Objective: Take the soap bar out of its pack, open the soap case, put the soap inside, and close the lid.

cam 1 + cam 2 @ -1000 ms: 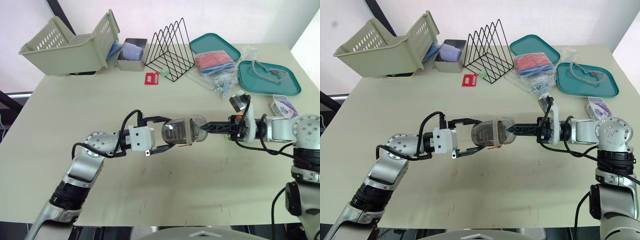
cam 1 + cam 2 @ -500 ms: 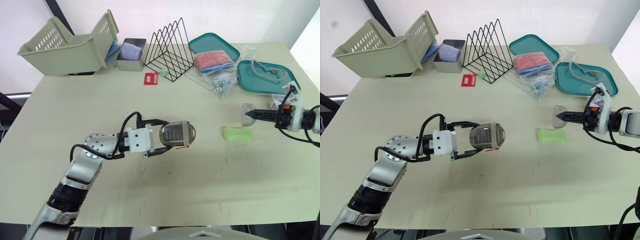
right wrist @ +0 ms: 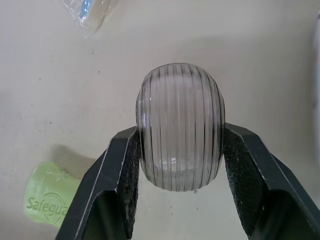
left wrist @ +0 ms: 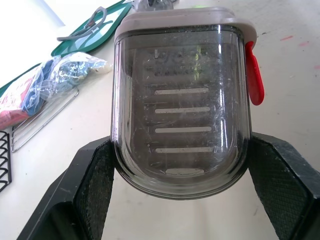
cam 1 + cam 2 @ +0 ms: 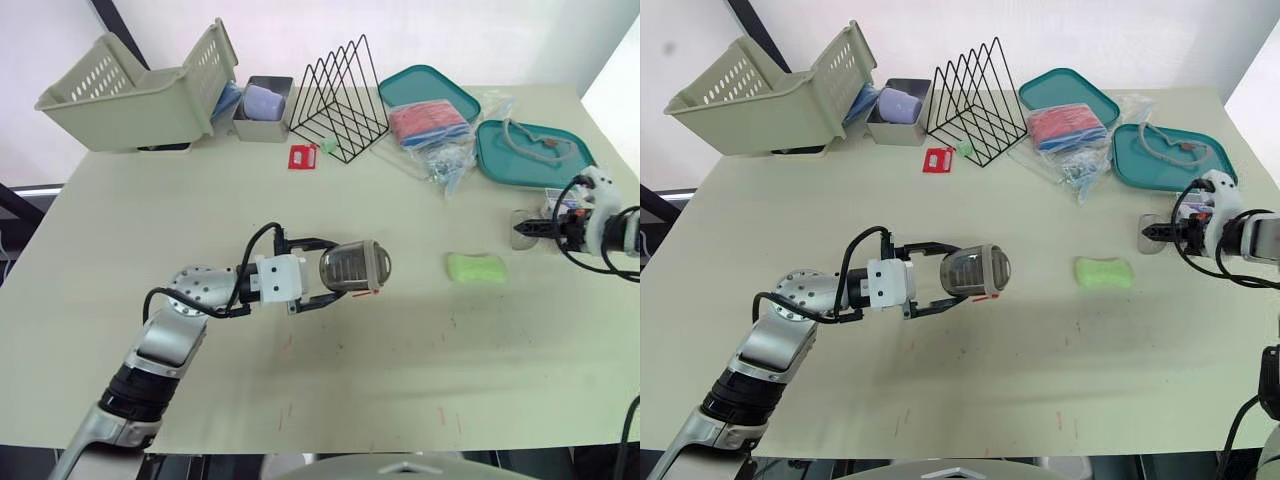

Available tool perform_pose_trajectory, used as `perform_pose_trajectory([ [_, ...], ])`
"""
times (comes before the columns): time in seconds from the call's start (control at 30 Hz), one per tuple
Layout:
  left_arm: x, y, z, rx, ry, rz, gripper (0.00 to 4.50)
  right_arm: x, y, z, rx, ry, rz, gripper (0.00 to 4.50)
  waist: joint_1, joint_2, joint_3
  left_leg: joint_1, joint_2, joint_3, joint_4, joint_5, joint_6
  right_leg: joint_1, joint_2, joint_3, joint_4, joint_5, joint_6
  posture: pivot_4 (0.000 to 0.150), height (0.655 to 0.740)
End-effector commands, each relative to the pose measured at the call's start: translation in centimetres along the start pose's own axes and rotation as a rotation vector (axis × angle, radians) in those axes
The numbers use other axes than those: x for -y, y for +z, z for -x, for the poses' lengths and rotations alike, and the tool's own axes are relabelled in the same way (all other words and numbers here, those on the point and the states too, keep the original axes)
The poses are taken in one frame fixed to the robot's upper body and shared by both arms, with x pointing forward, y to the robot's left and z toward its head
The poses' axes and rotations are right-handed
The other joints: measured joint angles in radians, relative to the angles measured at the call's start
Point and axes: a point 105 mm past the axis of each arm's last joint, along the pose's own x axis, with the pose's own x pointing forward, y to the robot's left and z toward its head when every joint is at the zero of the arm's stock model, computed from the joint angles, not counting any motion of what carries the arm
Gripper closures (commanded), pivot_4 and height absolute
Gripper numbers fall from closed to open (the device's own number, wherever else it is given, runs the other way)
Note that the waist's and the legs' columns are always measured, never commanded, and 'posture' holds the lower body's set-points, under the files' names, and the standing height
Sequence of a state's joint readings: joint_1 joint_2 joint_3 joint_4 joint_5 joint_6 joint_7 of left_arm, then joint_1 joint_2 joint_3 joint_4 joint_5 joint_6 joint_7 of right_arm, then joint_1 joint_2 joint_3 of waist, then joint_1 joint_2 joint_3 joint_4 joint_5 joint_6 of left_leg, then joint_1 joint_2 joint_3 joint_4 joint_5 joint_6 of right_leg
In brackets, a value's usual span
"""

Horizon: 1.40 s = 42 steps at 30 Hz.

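Mid-frame, the left gripper [image 5: 338,270] hugs the soap case [image 5: 358,266]. At the right edge, the right gripper [image 5: 531,229] pinches the clear lid [image 3: 181,127]. Green soap [image 5: 476,268] lies between.

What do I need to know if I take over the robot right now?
Left gripper: fingers shut on the soap case base, held on its side above the table.
Right gripper: fingers shut on the clear ribbed lid, near the table's right edge.
Green soap bar: unwrapped, lying on the table between the two grippers.
Done: soap out of its pack, case opened.
Left: put the soap in the base, then close the lid.
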<state>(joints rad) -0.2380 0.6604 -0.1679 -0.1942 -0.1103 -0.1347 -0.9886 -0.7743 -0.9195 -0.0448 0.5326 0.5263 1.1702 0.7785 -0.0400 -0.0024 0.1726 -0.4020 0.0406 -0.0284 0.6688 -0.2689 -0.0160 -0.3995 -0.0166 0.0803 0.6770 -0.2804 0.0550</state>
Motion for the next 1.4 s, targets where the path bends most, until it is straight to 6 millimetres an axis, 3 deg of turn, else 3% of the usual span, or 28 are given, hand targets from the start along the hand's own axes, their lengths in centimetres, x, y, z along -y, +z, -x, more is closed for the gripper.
perform_pose_trajectory([
  [0.03,-0.2,0.7,0.1,0.016,0.012,-0.025,1.06,0.1,1.1,0.3,0.037,-0.022,0.014,1.52,0.000,0.000,0.000,0.000,0.000,0.000,0.000,0.000,0.000,0.000,0.000,0.000,0.000,0.000,0.000,0.150,0.7400],
  [0.07,-0.2,0.7,0.1,0.014,0.013,-0.025,1.06,0.2,1.1,0.2,0.041,-0.030,0.012,1.46,0.000,0.000,0.000,0.000,0.000,0.000,0.000,0.000,0.000,0.000,0.000,0.000,0.000,0.000,0.000,0.150,0.7400],
  [0.17,-0.3,0.6,0.2,0.011,0.014,-0.026,1.06,0.1,1.2,0.1,0.039,-0.025,0.017,0.14,0.000,0.000,0.000,0.000,0.000,0.000,0.000,0.000,0.000,0.000,0.000,0.000,0.000,0.000,0.000,0.150,0.7400],
  [0.37,-0.4,0.4,0.3,-0.001,0.016,-0.029,1.06,-0.5,1.6,0.2,0.062,-0.006,0.062,0.06,0.000,0.000,0.000,0.000,0.000,0.000,0.000,0.000,0.000,0.000,0.000,0.000,0.000,0.000,0.000,0.150,0.7400],
  [0.5,-0.6,0.2,0.1,-0.004,0.016,-0.031,1.06,-2.9,3.3,1.3,0.170,0.119,0.159,0.06,0.000,0.000,0.000,0.000,0.000,0.000,0.000,0.000,0.000,0.000,0.000,0.000,0.000,0.000,0.000,0.150,0.7400],
  [0.57,-0.7,0.3,-0.1,0.004,0.011,-0.024,1.06,-5.1,3.4,2.4,0.244,0.266,0.329,0.06,0.003,0.000,0.000,0.000,0.000,0.000,0.000,0.000,0.000,0.000,0.000,0.000,0.000,0.000,0.000,0.150,0.7400],
  [0.63,-0.8,0.2,-0.2,0.006,0.008,-0.016,1.06,-6.4,2.6,3.1,0.276,0.357,0.479,0.06,0.008,0.000,0.000,-0.001,0.000,-0.002,0.000,0.000,0.000,0.000,0.000,-0.002,0.000,0.000,0.000,0.150,0.7400],
  [0.77,-1.0,0.1,-0.5,0.007,-0.005,0.013,1.06,-7.1,-2.8,4.5,0.336,0.560,0.769,0.06,0.027,-0.001,0.000,-0.002,0.000,-0.003,0.001,0.000,0.000,0.000,0.000,-0.004,-0.001,0.000,0.000,0.150,0.7400],
  [0.93,-1.3,0.4,-0.8,0.019,-0.021,0.045,1.06,-7.0,-8.5,5.2,0.417,0.692,0.908,0.06,0.025,-0.001,0.000,0.001,0.000,-0.003,0.002,0.000,0.000,0.003,0.000,-0.004,0.001,0.000,0.000,0.150,0.7400],
  [1.03,-1.4,0.3,-0.9,0.014,-0.036,0.047,1.06,-7.7,-11.0,5.3,0.435,0.768,0.953,0.06,0.017,-0.001,0.000,0.003,0.000,-0.003,0.002,0.000,0.000,0.005,0.000,-0.003,0.001,0.000,0.000,0.150,0.7400],
  [1.2,-1.4,0.1,-1.0,-0.001,-0.065,0.072,1.06,-8.9,-12.6,5.8,0.472,0.858,0.938,0.06,0.010,-0.001,0.000,0.003,0.000,-0.003,0.002,0.000,0.000,0.005,0.000,-0.003,0.001,0.000,0.000,0.150,0.7400],
  [1.4,-1.3,-0.4,-1.2,-0.053,-0.133,0.108,1.06,-9.1,-12.4,6.0,0.498,0.877,0.892,0.06,0.010,-0.001,0.000,0.003,0.000,-0.004,0.002,0.000,0.000,0.006,0.000,-0.003,0.001,0.000,0.000,0.150,0.7400],
])
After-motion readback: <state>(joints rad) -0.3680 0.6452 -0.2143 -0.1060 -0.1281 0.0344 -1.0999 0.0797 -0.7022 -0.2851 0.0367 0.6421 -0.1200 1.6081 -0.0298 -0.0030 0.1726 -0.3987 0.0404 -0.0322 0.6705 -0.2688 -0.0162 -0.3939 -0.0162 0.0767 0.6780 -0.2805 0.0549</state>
